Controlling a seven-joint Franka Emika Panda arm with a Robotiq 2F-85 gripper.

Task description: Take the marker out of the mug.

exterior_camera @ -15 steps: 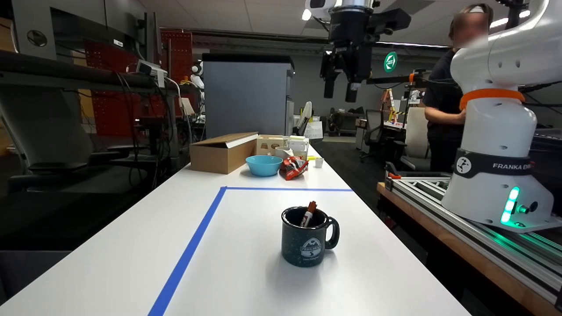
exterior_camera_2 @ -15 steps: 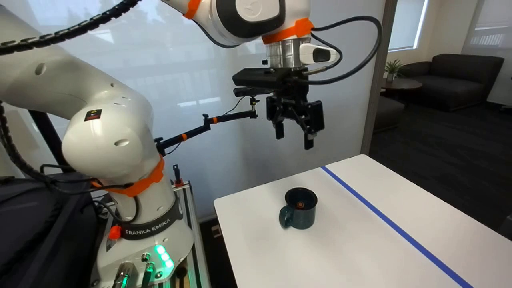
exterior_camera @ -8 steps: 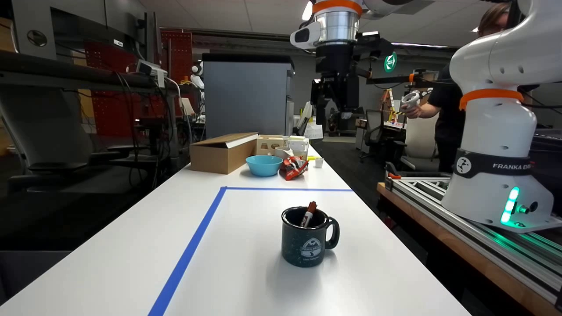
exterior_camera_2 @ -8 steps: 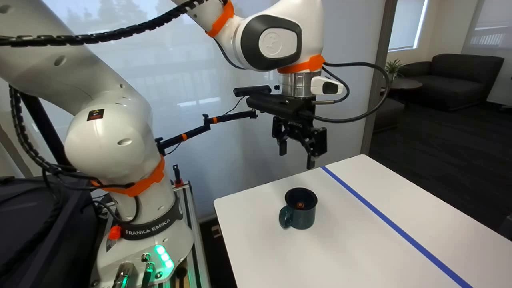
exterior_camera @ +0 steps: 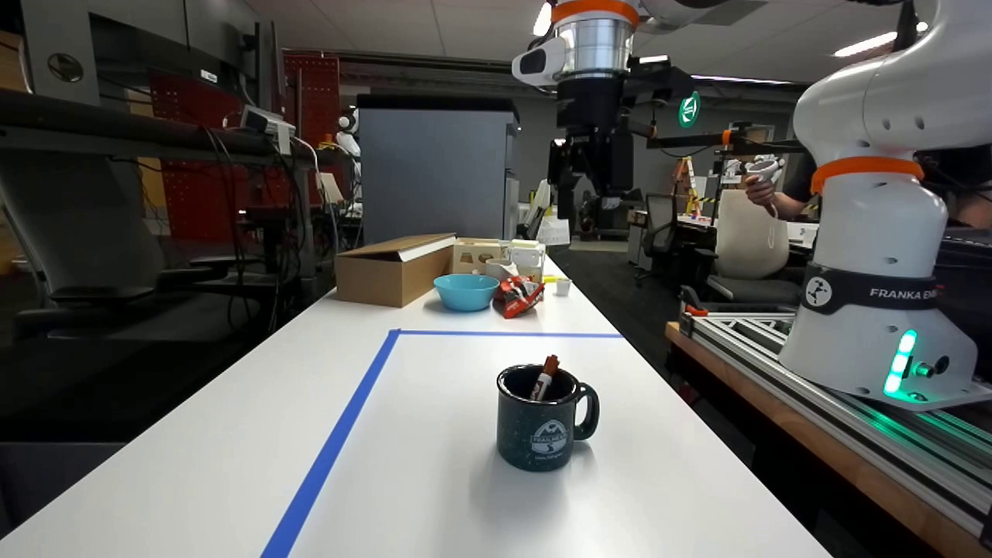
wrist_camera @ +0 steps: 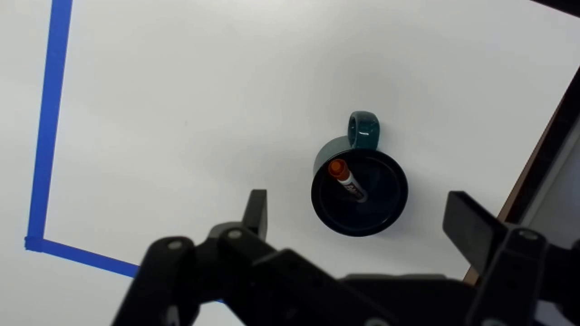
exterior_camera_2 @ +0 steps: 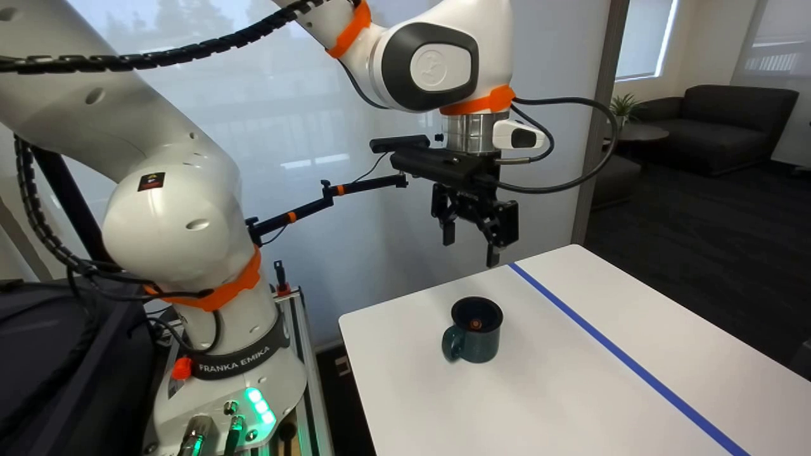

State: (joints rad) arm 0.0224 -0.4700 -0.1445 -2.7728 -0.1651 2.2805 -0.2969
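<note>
While the black two-fingered Robotiq gripper (exterior_camera_2: 471,246) hangs over the white-topped bench (exterior_camera: 411,465), fingers (wrist_camera: 256,212) spread wide, here's the slim white marker (wrist_camera: 350,183) w/ reddish-orange cap, well below it, in the dark blue-green ceramic mug (exterior_camera: 531,415) w/ loop handle. Wrist cam's got mug & marker btwn the fingers in frame; both exterior views show a clear gap btwn fingertips & rim. Now the diffs: in an exterior view there's the mug's pale printed emblem (exterior_camera: 549,439), plus the round light blue bowl (exterior_camera: 466,294), crumpled red packet (exterior_camera: 518,297) & brown cardboard box (exterior_camera: 391,277), all past the blue tape (exterior_camera: 508,334); wrist cam misses that lot. In an exterior view the marker shows just its round orange end (exterior_camera_2: 475,324); wrist cam gets the barrel too. And the look of it: white barrel w/ dark print, letters too small to read, marker tilted, capped end up by the rim, lower end in the mug's dark interior.
</note>
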